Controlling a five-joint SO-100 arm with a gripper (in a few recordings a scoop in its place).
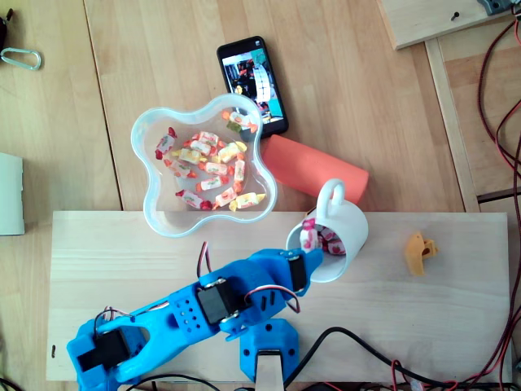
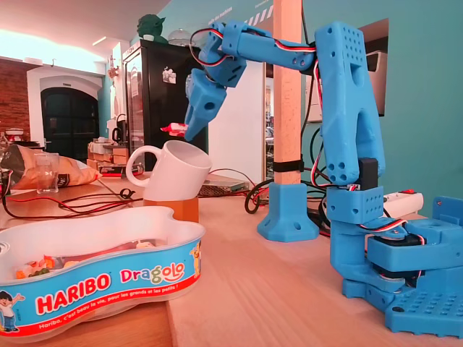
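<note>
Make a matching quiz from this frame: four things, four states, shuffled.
1 mug
2 tub
3 phone
4 gripper

a screen lit
b tilted, propped on orange cylinder
c pinching a candy
d holding many wrapped candies

Pairs: 1-b; 2-d; 3-a; 4-c

arm [image 2: 347, 108]: bright blue printed plastic, rows of small holes | servos [image 1: 213, 300]: black, boxy | cables [image 1: 204, 257]: thin red, white and black loops | gripper [image 2: 188, 131]: blue, tapered
</note>
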